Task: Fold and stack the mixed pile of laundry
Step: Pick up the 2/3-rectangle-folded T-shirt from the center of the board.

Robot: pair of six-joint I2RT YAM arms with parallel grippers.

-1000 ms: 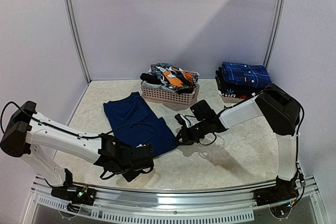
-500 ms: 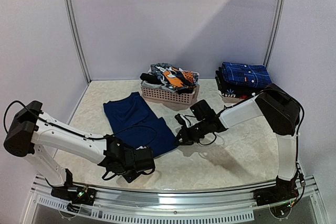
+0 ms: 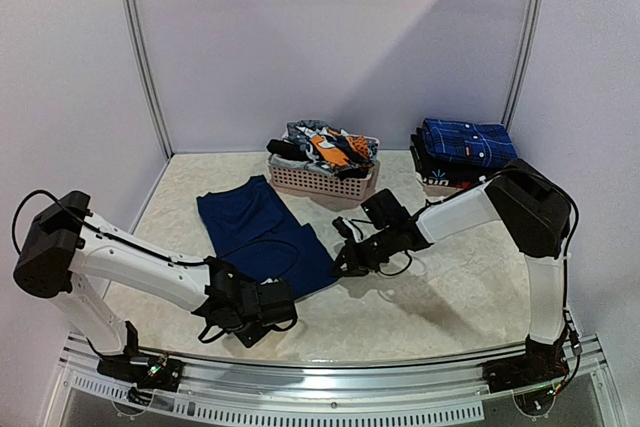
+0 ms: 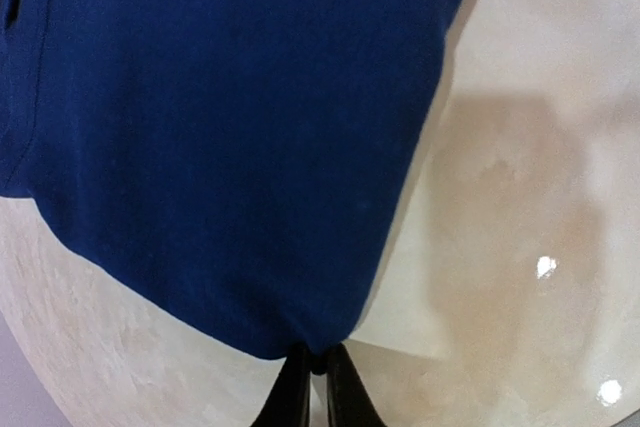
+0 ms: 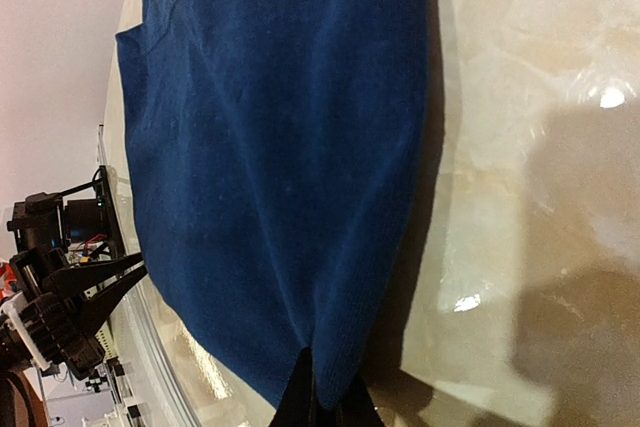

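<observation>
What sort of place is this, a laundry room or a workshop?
Probably a robot test booth, not a home: bare panel walls, a left arm and right arm bolted at the table edge, and laundry staged in a pink basket.

Pale lilac walls (image 3: 330, 37), metal corner posts (image 3: 140, 57), glossy cream marbled tabletop (image 3: 450, 287) catching light glints.

No legible text, label, brand, number or sign. Pale print low on the folded stack (image 3: 462, 152) at far right too small to read; navy garment (image 3: 262, 232) plain on every visible face.
</observation>
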